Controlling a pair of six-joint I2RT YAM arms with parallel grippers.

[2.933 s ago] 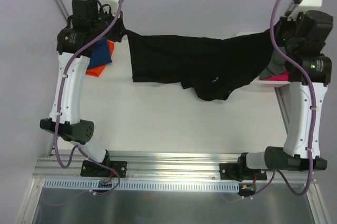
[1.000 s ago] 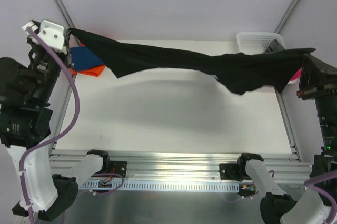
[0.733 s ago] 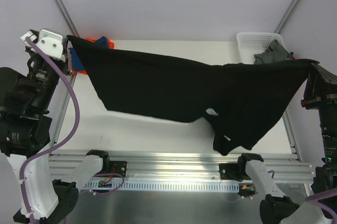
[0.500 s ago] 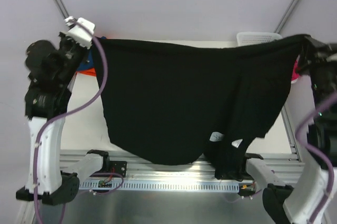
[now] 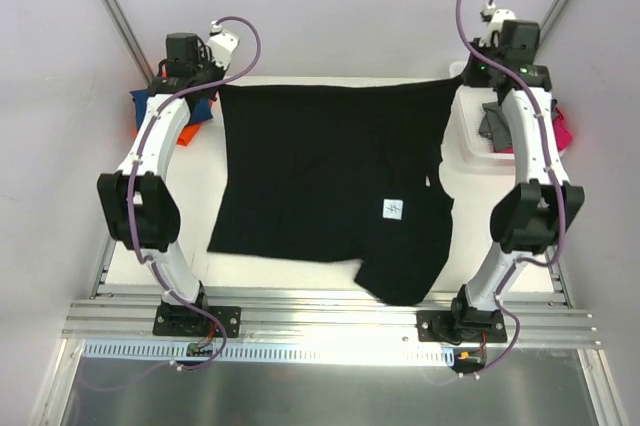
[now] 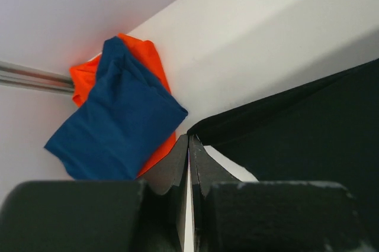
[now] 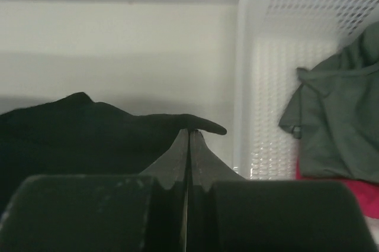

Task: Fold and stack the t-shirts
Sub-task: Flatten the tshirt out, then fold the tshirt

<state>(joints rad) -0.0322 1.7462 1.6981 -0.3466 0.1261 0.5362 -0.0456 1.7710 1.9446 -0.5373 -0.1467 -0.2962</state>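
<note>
Far-left corner: blue t-shirt (image 6: 118,122) heaped on orange t-shirt (image 6: 151,63); next, left gripper (image 6: 189,145) pinched tight on black t-shirt (image 5: 320,166) at its far-left corner; shirt held stretched over mid-table, near-right part rumpled, small white label (image 5: 392,208) showing; right gripper (image 7: 189,136) clamped on its far-right corner, beside white slotted basket (image 7: 243,86) holding grey garment (image 7: 337,122)

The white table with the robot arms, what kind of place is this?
Probably a robot lab bench: two white-and-black robot arms bolted to a silver metal rail, and a black cloth t-shirt held stretched over the white table.
</note>
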